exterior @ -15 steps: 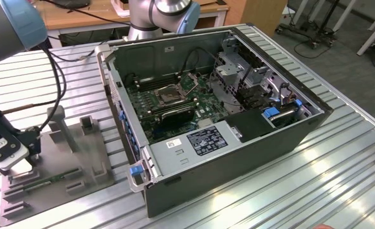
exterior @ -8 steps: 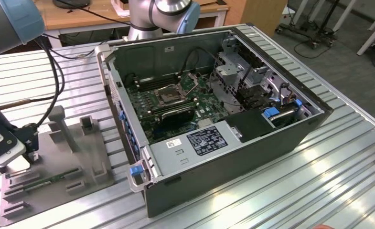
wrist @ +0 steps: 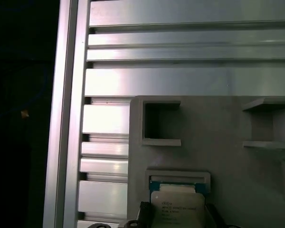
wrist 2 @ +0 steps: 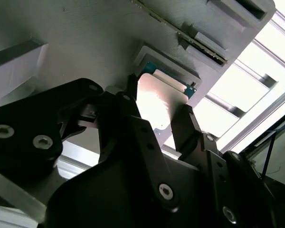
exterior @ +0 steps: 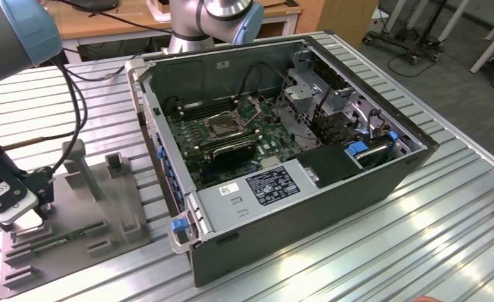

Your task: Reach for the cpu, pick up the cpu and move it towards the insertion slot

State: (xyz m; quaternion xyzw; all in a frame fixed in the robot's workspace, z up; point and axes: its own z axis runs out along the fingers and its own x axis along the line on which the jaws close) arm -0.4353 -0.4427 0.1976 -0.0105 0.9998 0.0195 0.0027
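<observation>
1. Position. My fingers (exterior: 28,228) are lowered over the grey tray (exterior: 121,214) at the exterior view's left. The tray rests on the ribbed metal counter (exterior: 398,251).

2. Finger state. My fingers are spread. In the second wrist view, one black finger (wrist 2: 132,92) stands at one edge of the cpu (wrist 2: 156,99) and the other finger (wrist 2: 185,118) stands at the opposite edge. Both sit close against the edges. I cannot tell whether the pads actually touch the cpu.

3. Location of the cpu. The cpu lies flat in a shallow square pocket of the tray (wrist 2: 85,38), shiny metal top facing up. In the first wrist view, the cpu (wrist: 176,205) sits inside the pocket's raised frame, with a blue-green rim showing around its pale lid. It has not been lifted out.

4. Adjacent items. A narrow green circuit strip (wrist 2: 180,31) sits in the tray near the cpu pocket. In the exterior view, the strip (exterior: 62,239) lies just beside my fingers. A second square pocket (wrist: 161,123) in the tray (wrist: 218,137) is near the cpu pocket, and the counter (wrist: 109,80) lies beyond the tray edge.

5. Destination. The socket (exterior: 226,126), a silver frame with a dark centre, is on the green board inside the open computer case (exterior: 331,214). The case stands at the centre of the exterior view, close beside the tray.
</observation>
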